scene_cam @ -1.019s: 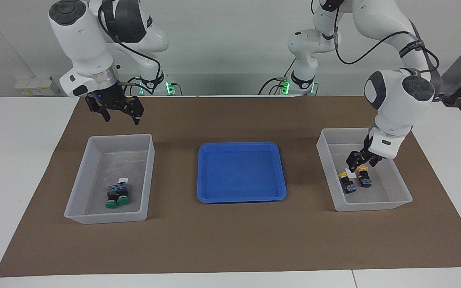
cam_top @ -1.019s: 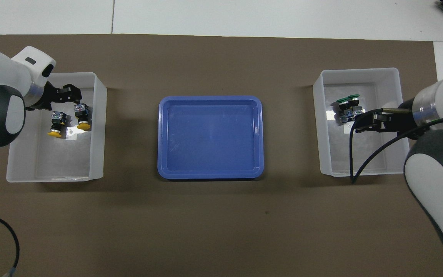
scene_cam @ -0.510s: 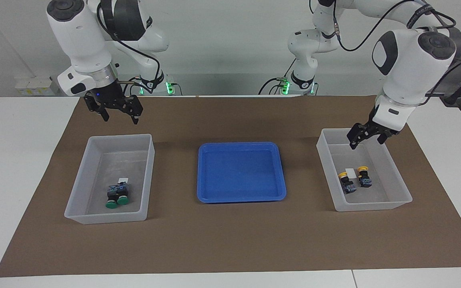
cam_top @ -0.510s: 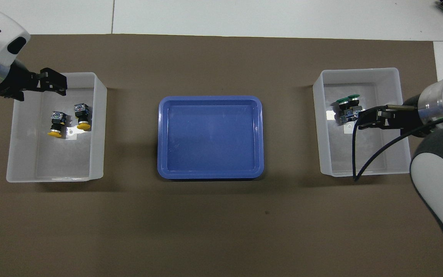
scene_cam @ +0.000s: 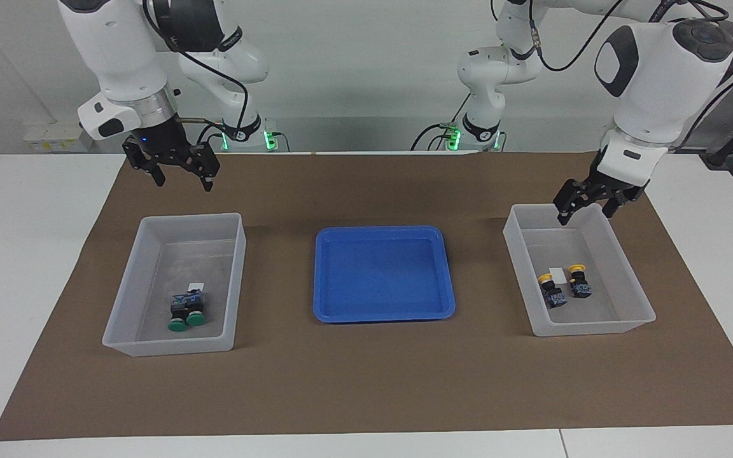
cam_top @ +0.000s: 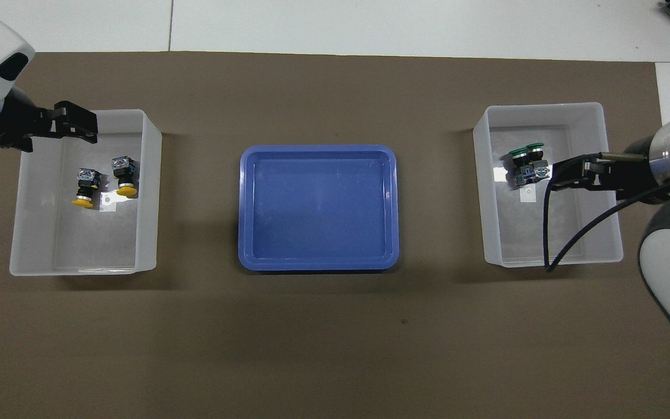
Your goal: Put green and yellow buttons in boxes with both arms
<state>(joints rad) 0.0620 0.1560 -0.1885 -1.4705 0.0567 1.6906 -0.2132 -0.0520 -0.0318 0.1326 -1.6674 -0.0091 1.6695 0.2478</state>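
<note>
Altogether, four push-button switches are sitting in two clear plastic boxes, two to a box. Toward the right arm's end of the table, one clear box (scene_cam: pixel 174 284) is holding the two green-capped buttons (scene_cam: pixel 187 312), lying side by side and touching, beside a small white tag (scene_cam: pixel 195 284) on the box floor. Toward the left arm's end, the other clear box (scene_cam: pixel 579 270) is holding the two yellow-capped buttons (scene_cam: pixel 562 287), lying just beside each other with a second small white tag (scene_cam: pixel 557 275) between them. Between the two boxes, one blue tray (scene_cam: pixel 383 273) is lying with nothing in it, and all three containers are resting on one brown mat (scene_cam: pixel 366 381) covering the middle of the white table (scene_cam: pixel 23 210). Two white arms are hanging raised above the scene. The left gripper (scene_cam: pixel 586 207) is hovering over the box with the yellow buttons, its fingers spread apart and carrying nothing. The right gripper (scene_cam: pixel 183 178) is hovering over the box with the green buttons, its fingers likewise spread wide and gripping nothing.
</note>
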